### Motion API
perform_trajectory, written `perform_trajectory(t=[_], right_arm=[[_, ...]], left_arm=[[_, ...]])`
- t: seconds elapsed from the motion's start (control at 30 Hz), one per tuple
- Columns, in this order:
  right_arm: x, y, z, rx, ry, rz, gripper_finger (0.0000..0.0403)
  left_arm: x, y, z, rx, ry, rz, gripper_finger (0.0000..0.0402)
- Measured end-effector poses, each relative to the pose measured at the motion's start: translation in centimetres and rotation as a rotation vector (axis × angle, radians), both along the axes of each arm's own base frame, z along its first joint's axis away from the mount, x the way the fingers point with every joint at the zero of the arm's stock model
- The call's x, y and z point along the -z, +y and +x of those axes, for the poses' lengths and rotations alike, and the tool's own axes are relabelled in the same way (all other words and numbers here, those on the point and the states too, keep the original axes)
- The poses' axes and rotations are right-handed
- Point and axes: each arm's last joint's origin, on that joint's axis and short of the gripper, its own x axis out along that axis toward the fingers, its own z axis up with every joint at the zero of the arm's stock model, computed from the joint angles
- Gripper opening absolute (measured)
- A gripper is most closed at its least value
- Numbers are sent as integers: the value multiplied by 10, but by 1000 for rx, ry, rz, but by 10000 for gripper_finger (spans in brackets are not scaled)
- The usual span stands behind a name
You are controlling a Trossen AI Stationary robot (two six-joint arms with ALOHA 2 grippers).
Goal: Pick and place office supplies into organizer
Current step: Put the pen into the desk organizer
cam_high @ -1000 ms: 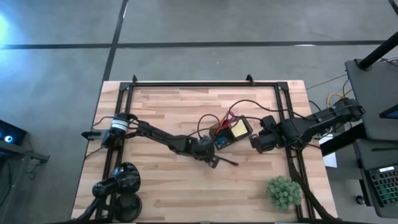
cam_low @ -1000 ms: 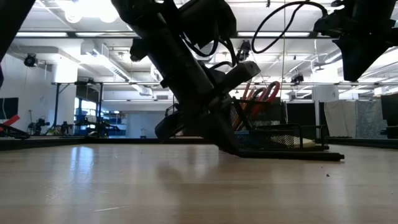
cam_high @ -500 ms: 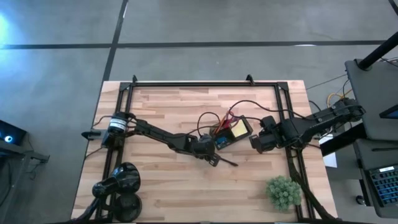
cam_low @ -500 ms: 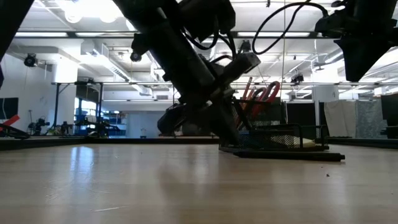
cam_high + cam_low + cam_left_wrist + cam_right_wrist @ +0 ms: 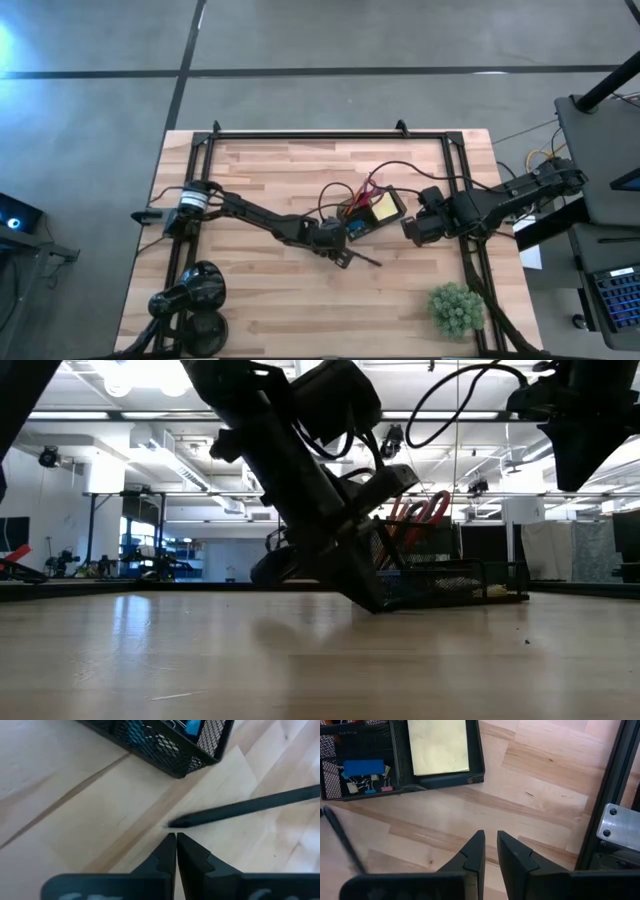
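Note:
The organizer (image 5: 372,212), a black mesh box, stands at the table's middle right. It holds a yellow note pad (image 5: 439,746), a blue piece (image 5: 364,768) and red-handled scissors (image 5: 425,512) standing upright. A dark pen (image 5: 245,809) lies flat on the table in front of the box. My left gripper (image 5: 176,836) is shut, slanting down, with its tips just short of the pen's end (image 5: 171,824). My right gripper (image 5: 490,837) hangs above the table to the right of the organizer. It has a narrow gap between its fingers and nothing in it. My left gripper's shut fingertips (image 5: 167,845) come down at a slant right beside the dark pen's end (image 5: 172,824). I cannot tell whether they touch the pen. The pen lies flat on the wood.
A green spiky plant ball (image 5: 457,308) sits at the near right corner and a black round lamp-like object (image 5: 195,295) at the near left. Black frame rails (image 5: 465,200) run along the table's sides. A cable (image 5: 400,165) loops over the organizer.
The dark pen showed in the low view as a long line on the table to the right of my left gripper. That line no longer shows there. My left gripper has only swayed a little beside it and has stayed shut.

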Motion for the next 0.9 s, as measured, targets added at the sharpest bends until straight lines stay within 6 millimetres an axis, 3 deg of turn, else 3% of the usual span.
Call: perform_trajectory(t=[0.37, 0.63, 0.9], right_arm=[[0, 7, -2, -35, 18, 85, 43], [-2, 34, -7, -137, -21, 172, 43], [0, 45, -12, -67, -58, 170, 43]], left_arm=[[3, 2, 4, 22, -15, 9, 0], [-30, 3, 0, 104, -96, 88, 0], [-8, 6, 0, 105, -13, 89, 0]])
